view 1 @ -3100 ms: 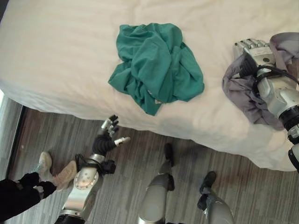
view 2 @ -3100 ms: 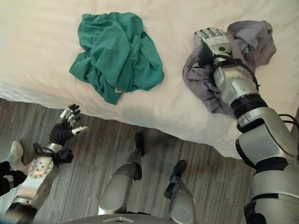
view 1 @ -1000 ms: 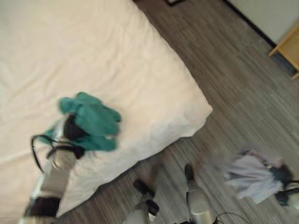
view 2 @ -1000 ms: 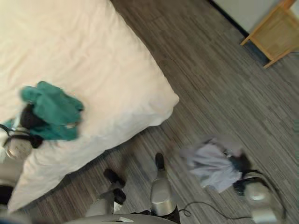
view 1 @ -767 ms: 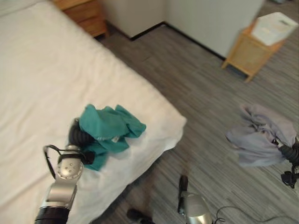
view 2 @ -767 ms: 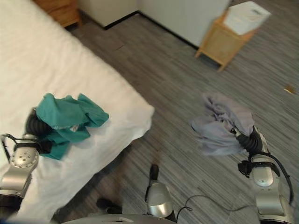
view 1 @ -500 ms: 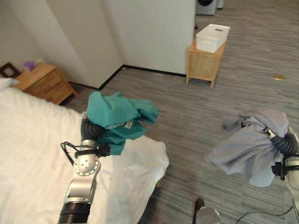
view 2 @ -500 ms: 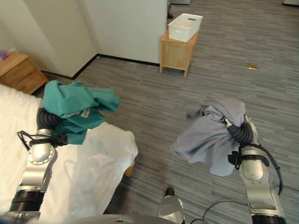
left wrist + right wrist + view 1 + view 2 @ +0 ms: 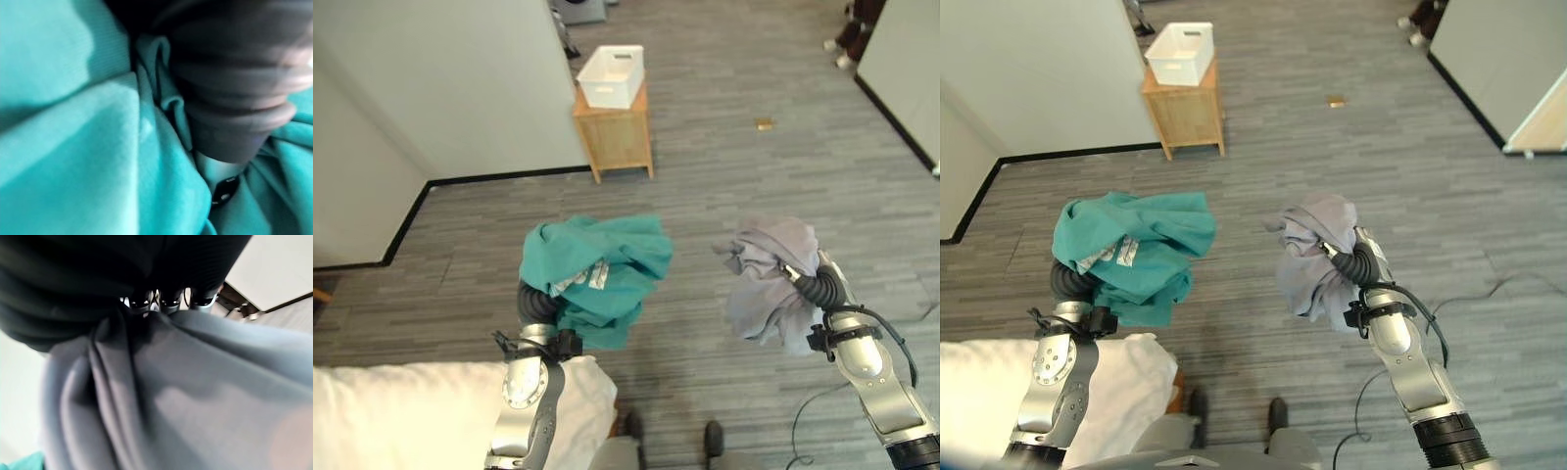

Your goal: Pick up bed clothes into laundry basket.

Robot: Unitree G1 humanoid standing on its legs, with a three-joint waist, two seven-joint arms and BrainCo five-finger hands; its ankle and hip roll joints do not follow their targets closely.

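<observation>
At the lower left a corner of the white bed (image 9: 431, 401) shows, and the robot's left arm rises past that corner. The left hand (image 9: 536, 305) is buried in a bunched teal garment (image 9: 597, 274), which is held up in the air over the grey plank floor (image 9: 724, 147), just beyond the bed's corner. A pale label (image 9: 587, 277) sewn into the teal cloth faces the camera; its print is too small to read. The cloth drapes over and around the hand, and its fingers are closed on the garment; the left wrist view shows teal folds (image 9: 73, 147) pressed against the dark ribbed cover. The bundle is a rounded heap, a little wider than tall, with a loose tail hanging down.

Far back, against the white wall, stands a small wooden side table (image 9: 615, 137) with a white laundry basket (image 9: 609, 76) on top.

To the right, the right hand (image 9: 1356, 262) holds a crumpled grey garment (image 9: 1317, 255) aloft, well apart from the teal one. In the right wrist view the fingers (image 9: 168, 301) curl into the grey fabric (image 9: 195, 396), gripping it. The grey cloth hangs downward from the hand, longer than wide.
</observation>
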